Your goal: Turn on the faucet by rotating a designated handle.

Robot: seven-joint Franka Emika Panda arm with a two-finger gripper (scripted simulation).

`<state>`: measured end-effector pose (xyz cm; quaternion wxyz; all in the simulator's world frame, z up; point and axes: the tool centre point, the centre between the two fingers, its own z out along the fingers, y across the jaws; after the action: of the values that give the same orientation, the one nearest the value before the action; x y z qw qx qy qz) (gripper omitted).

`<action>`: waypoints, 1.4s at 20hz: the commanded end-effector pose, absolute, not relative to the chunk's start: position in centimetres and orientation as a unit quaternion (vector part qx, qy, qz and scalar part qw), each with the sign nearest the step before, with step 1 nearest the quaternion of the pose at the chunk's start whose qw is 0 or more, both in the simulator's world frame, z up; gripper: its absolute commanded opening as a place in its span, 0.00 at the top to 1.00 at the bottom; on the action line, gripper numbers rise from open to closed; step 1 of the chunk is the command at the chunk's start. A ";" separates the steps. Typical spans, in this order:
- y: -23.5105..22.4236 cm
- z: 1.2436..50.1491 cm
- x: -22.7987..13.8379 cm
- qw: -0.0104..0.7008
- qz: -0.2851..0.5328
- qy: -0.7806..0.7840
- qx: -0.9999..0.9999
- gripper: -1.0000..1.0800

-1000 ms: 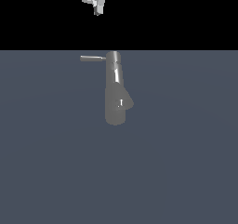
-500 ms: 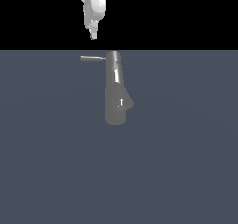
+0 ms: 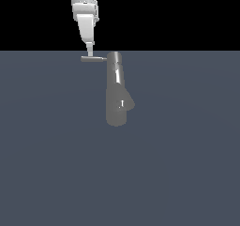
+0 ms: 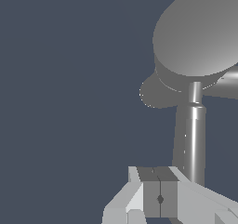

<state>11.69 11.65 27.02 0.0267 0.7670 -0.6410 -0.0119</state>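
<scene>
faucet [image 3: 116, 91]: glossy grey cylinder | handle [image 3: 93, 59]: slim rod | end effector [image 3: 89, 49]: fingers together

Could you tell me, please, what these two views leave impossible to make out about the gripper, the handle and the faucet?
- Contact: in the exterior view the gripper tip ends just above the handle; whether they touch is too small to tell.
- Handle tip: in the wrist view the rod's near end is hidden behind the fingers.
- Faucet: the wrist view's edge cuts off its top.
- Arm: cut off by the exterior view's upper edge.
</scene>
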 end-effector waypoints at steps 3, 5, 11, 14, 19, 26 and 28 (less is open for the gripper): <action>12.6 24.8 12.4 0.034 -0.009 -0.660 0.751 1.00; 12.8 24.2 12.6 0.036 -0.008 -0.665 0.746 1.00; 13.2 23.5 12.9 0.037 -0.006 -0.672 0.740 1.00; 13.2 23.5 12.9 0.037 -0.006 -0.672 0.740 1.00; 13.1 23.9 12.0 0.038 -0.006 -0.672 0.740 1.00; 13.0 24.7 10.4 0.038 -0.006 -0.672 0.740 1.00; 12.9 25.0 9.9 0.038 -0.006 -0.672 0.740 1.00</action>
<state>10.46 12.95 24.99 0.0346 0.7398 -0.6719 -0.0037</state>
